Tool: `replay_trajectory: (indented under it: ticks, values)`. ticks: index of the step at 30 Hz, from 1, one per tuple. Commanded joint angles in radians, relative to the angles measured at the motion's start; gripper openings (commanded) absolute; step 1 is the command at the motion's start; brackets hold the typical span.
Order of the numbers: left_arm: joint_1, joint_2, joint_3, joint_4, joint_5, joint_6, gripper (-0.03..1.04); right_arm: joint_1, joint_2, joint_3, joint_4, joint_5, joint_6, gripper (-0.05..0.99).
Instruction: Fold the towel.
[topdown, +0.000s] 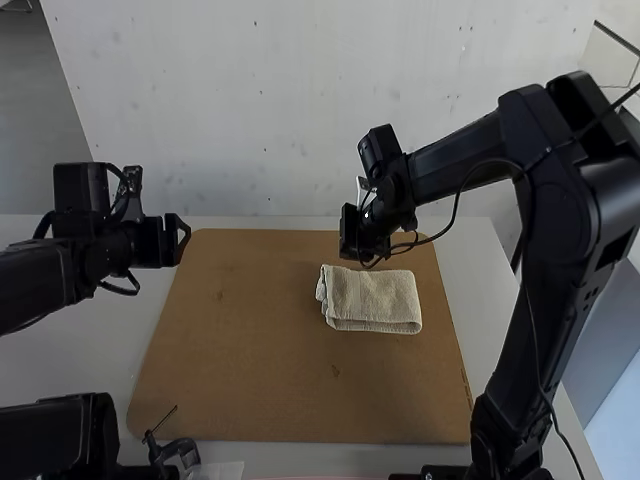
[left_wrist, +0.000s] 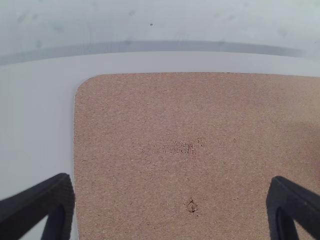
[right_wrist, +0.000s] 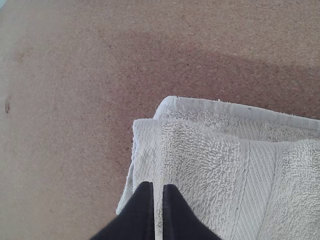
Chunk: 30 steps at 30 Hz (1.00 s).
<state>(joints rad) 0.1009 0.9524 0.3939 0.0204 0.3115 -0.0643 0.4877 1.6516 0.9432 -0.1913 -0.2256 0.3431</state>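
Nearest in the high view is the light table (topdown: 300, 455), and on it the brown mat (topdown: 240, 350). The towel (topdown: 370, 300) lies on the right part of this mat, folded into a compact rectangle, flat, with its long side across. At its left end the layers do not meet exactly: a lower layer comes out past the upper one, and in the right wrist view a hem also shows beside the upper edge.

Just beyond the towel, at its far side, is the right gripper (right_wrist: 157, 185). Its fingers are together, with only a thin gap, and I see no cloth caught in them. At about the same depth, beside the mat's far left corner, is the left gripper (left_wrist: 171, 179), its fingers wide apart, with nothing between, well apart from the towel.

I judge that the folding is nearly finished and the step in hand is to make the edges even. To do this well, the right fingers should open before any pinch, go low, and take only the layer which is out of line. A small, flat pull is better than a high lift, because lifting could open the fold. For smoothing, closed fingers with light pressure are enough.
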Motion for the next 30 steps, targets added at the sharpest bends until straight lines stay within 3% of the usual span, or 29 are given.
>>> replay_trajectory:
  ticks: [1,21,26,30]
  values:
    - [0.008,-0.010,-0.018,0.010,0.011,0.012,0.84,0.022,0.040,-0.006,0.010,0.017,-0.021,0.02]
    - [0.037,-0.015,-0.013,0.010,0.028,0.018,0.84,0.069,0.277,0.002,0.148,0.035,0.005,0.02]
    - [0.056,-0.015,-0.018,0.010,0.040,0.021,0.84,0.065,0.264,-0.021,0.262,-0.006,0.071,0.02]
    - [0.057,-0.017,-0.018,0.010,0.041,0.021,0.84,0.060,0.263,-0.026,0.263,-0.008,0.077,0.02]
